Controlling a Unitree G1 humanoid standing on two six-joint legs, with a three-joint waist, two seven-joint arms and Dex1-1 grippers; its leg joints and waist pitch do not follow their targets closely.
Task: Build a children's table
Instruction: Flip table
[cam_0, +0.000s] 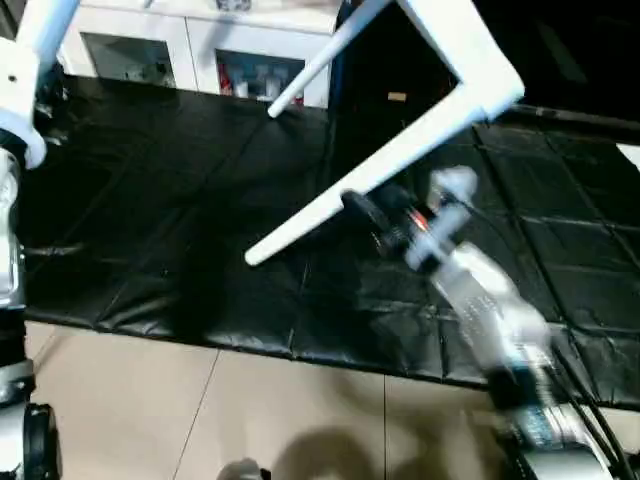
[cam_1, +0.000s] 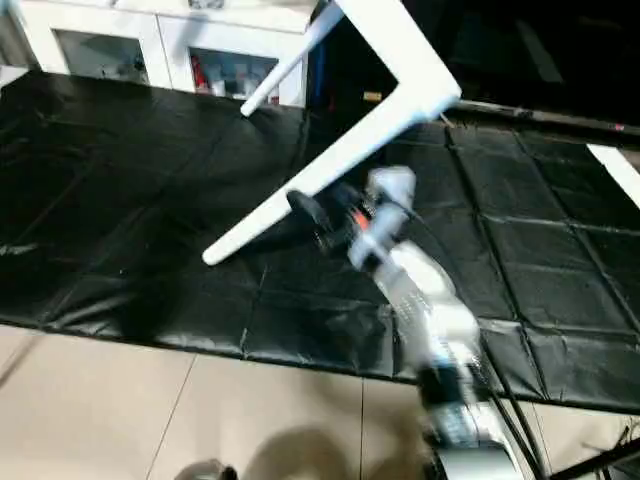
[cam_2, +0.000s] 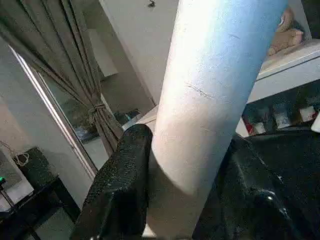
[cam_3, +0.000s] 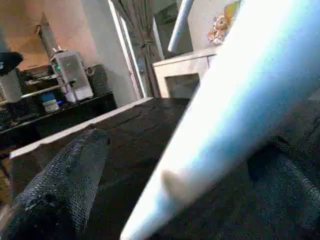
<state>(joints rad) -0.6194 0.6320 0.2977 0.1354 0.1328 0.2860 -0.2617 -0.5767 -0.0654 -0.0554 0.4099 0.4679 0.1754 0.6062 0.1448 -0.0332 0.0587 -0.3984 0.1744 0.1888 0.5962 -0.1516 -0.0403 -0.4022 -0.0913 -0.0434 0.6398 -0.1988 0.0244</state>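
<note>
The children's table (cam_0: 470, 50) hangs tilted in the air above the mat, its white top edge at the upper right. One long tapered leg (cam_0: 380, 170) slants down to the left, and a second leg (cam_0: 320, 65) points toward the cabinet. A third leg (cam_0: 35, 45) rises at the far left. In the left wrist view my left gripper (cam_2: 190, 140) is shut on that leg (cam_2: 215, 90), with a black finger (cam_2: 125, 185) pressed on each side. My right gripper (cam_0: 372, 218) is open around the slanting leg (cam_3: 235, 110), its fingers (cam_3: 65, 185) standing apart from it.
A black mat (cam_0: 150, 200) covers the work table under the children's table, with beige tiles (cam_0: 250, 410) in front of it. A white glass-door cabinet (cam_0: 190, 50) stands at the back. My silver right forearm (cam_0: 490, 310) reaches in from the lower right.
</note>
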